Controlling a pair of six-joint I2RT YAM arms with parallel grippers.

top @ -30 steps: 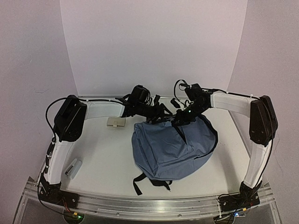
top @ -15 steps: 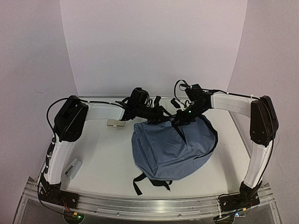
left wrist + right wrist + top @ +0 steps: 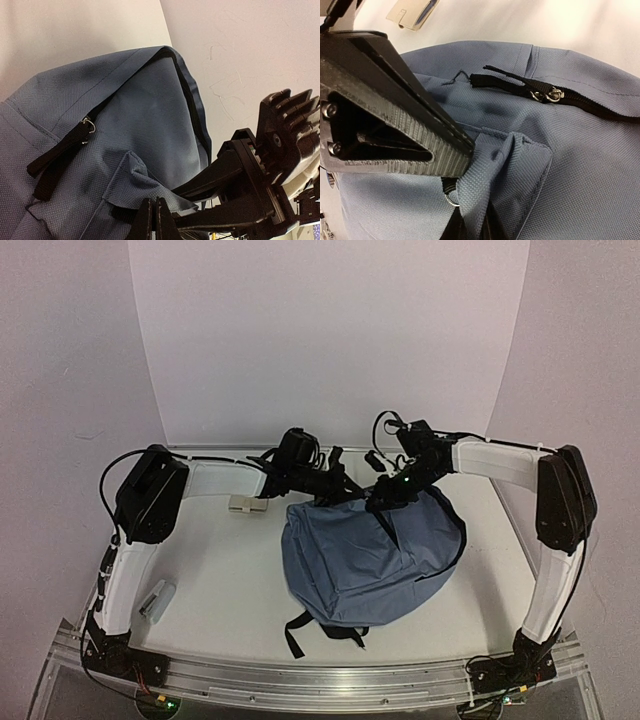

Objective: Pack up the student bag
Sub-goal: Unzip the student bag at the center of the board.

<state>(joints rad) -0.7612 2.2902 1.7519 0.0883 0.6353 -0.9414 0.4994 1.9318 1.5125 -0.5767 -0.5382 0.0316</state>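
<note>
Gripper holds lie beyond the student bag, slumped mid bench, straps toward the near edge: at its far rim the right gripper pinches a fabric fold, and the left gripper clamps cloth beside it. Part them gently, evenly.

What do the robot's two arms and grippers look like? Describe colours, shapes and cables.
Both arms have white tube-like links with bulky black joints: left arm, right arm. Thin black cables loop along them. The left gripper and right gripper are black, with wedge-shaped, ribbed fingers. A small green light glows near the right wrist.
</note>
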